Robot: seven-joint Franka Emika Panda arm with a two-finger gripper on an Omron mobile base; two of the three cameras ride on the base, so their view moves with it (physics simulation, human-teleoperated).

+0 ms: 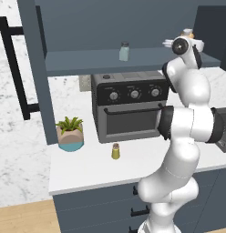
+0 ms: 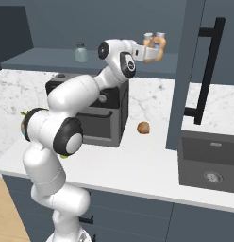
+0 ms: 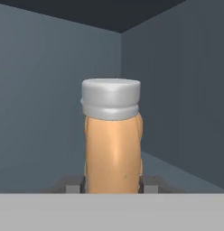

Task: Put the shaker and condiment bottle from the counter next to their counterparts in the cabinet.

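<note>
Up at the cabinet [image 2: 194,28] shelf, our gripper [image 2: 154,49] is closed around the condiment bottle [image 3: 113,149], which stands upright between the fingers. Just beside it we see a second orange bottle [image 2: 160,40] on the shelf. Farther left on the same shelf stands the grey-blue shaker [image 1: 124,51]. Below, the yellow-green shaker [image 1: 115,151] stands on the counter [image 1: 87,173] before the toaster oven [image 1: 128,107].

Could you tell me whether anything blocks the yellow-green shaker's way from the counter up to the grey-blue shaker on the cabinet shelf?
Nothing visible does. The yellow-green shaker stands free on the counter before the toaster oven. The shelf beside the grey-blue shaker is bare. The claw, shut on an orange bottle, works farther right.
</note>
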